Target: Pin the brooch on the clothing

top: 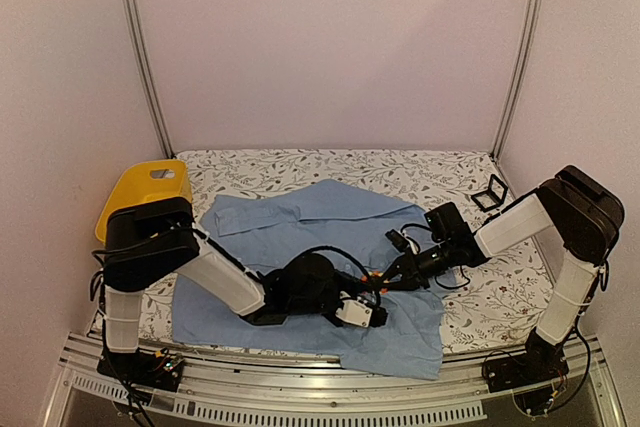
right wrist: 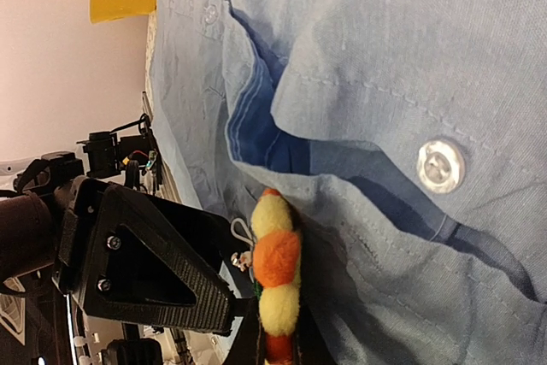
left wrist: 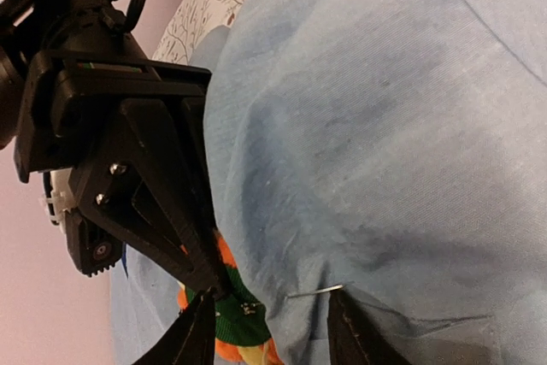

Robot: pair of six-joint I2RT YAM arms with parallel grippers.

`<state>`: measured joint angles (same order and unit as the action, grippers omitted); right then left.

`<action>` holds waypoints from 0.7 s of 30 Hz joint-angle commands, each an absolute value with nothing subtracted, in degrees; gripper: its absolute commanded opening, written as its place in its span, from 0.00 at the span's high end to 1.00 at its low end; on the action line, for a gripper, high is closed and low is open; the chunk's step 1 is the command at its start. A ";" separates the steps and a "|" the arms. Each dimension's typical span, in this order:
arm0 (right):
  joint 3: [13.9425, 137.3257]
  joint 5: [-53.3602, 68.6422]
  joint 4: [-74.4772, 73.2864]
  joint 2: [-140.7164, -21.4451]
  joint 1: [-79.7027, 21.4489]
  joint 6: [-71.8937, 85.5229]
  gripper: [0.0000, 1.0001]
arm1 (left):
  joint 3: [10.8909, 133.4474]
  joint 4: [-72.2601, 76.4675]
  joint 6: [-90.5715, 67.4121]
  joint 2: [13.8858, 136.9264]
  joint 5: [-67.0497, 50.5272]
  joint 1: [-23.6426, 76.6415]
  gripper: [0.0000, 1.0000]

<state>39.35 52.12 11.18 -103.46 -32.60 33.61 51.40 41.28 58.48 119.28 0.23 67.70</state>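
Left wrist view: brooch (left wrist: 239, 318) green back showing, tucked at shirt (left wrist: 385, 126) fold, pinched by right fingers (left wrist: 171, 211) reaching from above it. Left fingers (left wrist: 195, 339) half-spread, straddling brooch, clamping nothing. Pin wire (left wrist: 318, 291) emerges through cloth just beside brooch, axis running toward other left finger.

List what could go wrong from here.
The pin tip shows bare at the shirt fold. With the left end effector open, the fold may slacken and the pin slip free. The right end effector grips the brooch only near one edge, so it could twist.
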 commanded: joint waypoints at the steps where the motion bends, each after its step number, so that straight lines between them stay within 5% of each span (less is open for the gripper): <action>1: 39.47 53.79 12.57 -103.87 -33.39 33.66 1.00 | 50.69 48.04 53.69 121.00 3.61 68.36 0.55; 21: 38.80 53.74 12.48 -102.48 -33.40 33.32 1.00 | 53.86 42.88 32.71 119.04 -3.69 65.41 0.73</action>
